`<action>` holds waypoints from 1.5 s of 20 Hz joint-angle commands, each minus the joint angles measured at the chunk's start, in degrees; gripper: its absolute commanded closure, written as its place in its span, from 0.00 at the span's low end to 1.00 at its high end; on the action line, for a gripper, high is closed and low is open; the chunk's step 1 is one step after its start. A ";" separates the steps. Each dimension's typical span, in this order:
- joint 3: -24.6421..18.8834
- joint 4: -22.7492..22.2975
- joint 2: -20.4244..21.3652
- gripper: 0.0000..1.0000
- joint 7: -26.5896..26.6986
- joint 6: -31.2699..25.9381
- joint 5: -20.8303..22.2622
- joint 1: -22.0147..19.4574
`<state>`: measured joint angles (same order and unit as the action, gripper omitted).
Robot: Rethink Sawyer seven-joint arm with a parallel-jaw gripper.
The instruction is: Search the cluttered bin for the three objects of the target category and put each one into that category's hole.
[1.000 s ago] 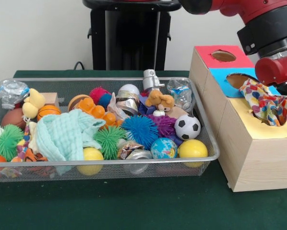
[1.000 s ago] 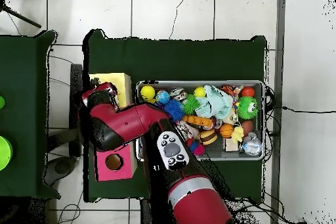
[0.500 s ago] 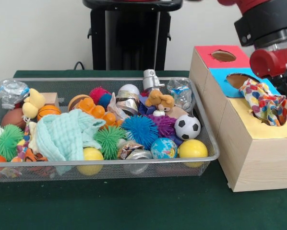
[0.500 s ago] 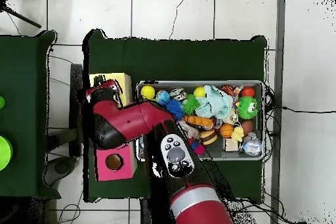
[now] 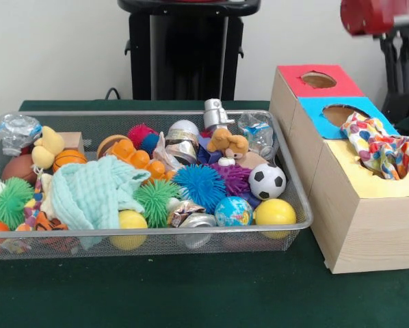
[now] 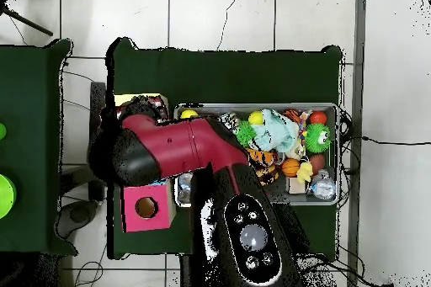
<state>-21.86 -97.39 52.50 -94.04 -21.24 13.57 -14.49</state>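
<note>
The silver wire-mesh bin (image 5: 156, 231) stands on the green table, full of toys, balls, crushed cans and a pale green cloth (image 5: 91, 191). It also shows in the overhead view (image 6: 337, 157). Three wooden boxes stand to its right in the front view, with a red top (image 5: 295, 76), a blue top (image 5: 321, 119) and a yellow top (image 5: 355, 179), each with a hole. A multi-coloured patterned cloth (image 5: 382, 147) sits bunched in the yellow box's hole and spills over its top. My gripper (image 5: 403, 82) hangs high above the boxes at the right edge, apart from the cloth.
In the bin lie a soccer ball (image 5: 267, 180), a yellow ball (image 5: 274, 212), a globe ball (image 5: 232, 210), a blue spiky ball (image 5: 199, 184) and a yellow duck (image 5: 48, 145). In the overhead view my red arm (image 6: 181, 145) covers most of the boxes; the red box (image 6: 147, 208) shows.
My gripper has risen from just above the yellow box to the top right corner. The patterned cloth stays in the yellow hole. In the overhead view the arm has swung over the bin's left end.
</note>
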 commanded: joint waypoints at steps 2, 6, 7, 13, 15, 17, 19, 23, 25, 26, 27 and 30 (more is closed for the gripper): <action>0.20 0.89 5.41 1.00 -2.52 -15.38 -2.34 0.88; 0.21 0.42 4.99 1.00 -3.16 -16.25 -1.99 0.81; 0.65 0.83 4.43 1.00 -3.42 -16.55 -1.29 1.29; 5.57 4.93 -3.50 1.00 -7.22 -17.30 2.41 5.99; 7.11 6.53 -5.43 1.00 -7.86 -17.50 2.96 7.25; 8.72 8.27 -6.80 1.00 -8.22 -17.89 3.91 8.57; 10.40 10.05 -8.20 1.00 -8.79 -18.66 4.53 9.88; 12.99 14.62 -11.22 1.00 -9.01 -22.69 4.82 12.19; 14.13 17.09 -12.74 1.00 -9.15 -24.79 4.76 13.25; 15.04 18.11 -13.48 1.00 -9.39 -25.65 5.01 13.99; 15.68 19.22 -14.29 1.00 -9.50 -26.60 5.10 14.52; 16.56 20.11 -15.92 1.00 -9.19 -27.68 4.56 14.94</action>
<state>-9.82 -82.30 42.02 -94.04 -39.70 15.79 0.36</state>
